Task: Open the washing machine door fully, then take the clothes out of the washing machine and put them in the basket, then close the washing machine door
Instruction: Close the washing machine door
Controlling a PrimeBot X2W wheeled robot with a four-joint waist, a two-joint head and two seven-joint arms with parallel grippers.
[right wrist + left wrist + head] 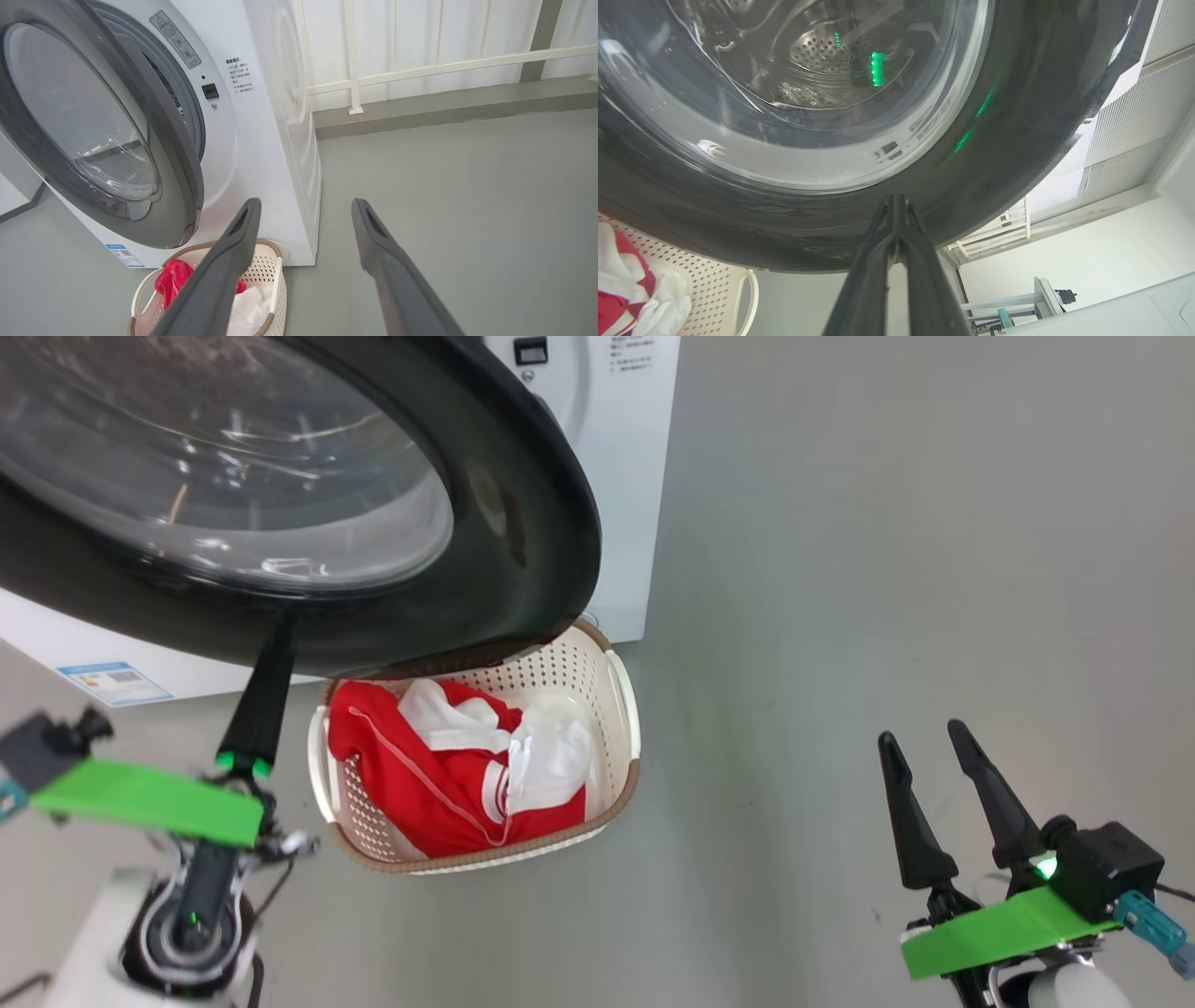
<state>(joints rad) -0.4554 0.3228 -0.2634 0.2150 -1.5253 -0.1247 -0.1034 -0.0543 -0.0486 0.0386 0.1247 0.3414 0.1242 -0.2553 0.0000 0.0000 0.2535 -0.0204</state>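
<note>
The basket (627,737) is sitting on the grey floor (887,569) just in front of the washing machine (625,476). The clothes (439,784) are lying heaped inside it, red cloth with white panels covering most of its bottom. The washing machine door (532,523) is hanging out over the basket's far edge (its black rim is hiding that edge in the head view).

The left gripper (280,639) is reaching up to the door's lower rim with its two fingers pressed together, gripping nothing. In the left wrist view the tips are lying against the glossy black rim, though I cannot tell whether they are pushing on it. The right gripper (921,735) is hovering over bare floor to the right, well apart from the basket, with its fingers spread and empty.

The left wrist view is showing the steel drum (817,51) through the glass. The right wrist view is showing the door standing partly swung out from the machine's front, a small blue label (121,254) low on that front, and a white railing (420,70) far behind.
</note>
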